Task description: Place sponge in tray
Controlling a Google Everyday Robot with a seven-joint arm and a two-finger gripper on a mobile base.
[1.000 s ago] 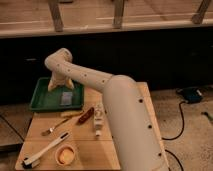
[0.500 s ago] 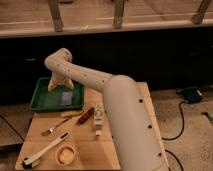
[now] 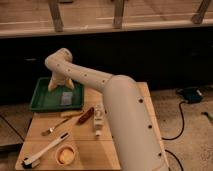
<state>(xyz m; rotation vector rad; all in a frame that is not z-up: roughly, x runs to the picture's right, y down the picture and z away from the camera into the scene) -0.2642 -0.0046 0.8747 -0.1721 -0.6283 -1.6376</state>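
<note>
The green tray (image 3: 47, 101) sits at the far left corner of the wooden table. The blue-grey sponge (image 3: 66, 98) lies flat inside it, right of the middle. My gripper (image 3: 61, 84) hangs over the tray's far side, just behind and above the sponge, and apart from it. My white arm (image 3: 120, 105) reaches in from the lower right and covers the table's right half.
On the wooden table (image 3: 85, 145) lie a white bottle-like box (image 3: 98, 120), a dark red-brown object (image 3: 85, 116), a fork (image 3: 54, 128), a white long-handled brush (image 3: 44, 149) and a small orange bowl (image 3: 65, 155). A dark wall and railing stand behind. Cables lie on the floor at right.
</note>
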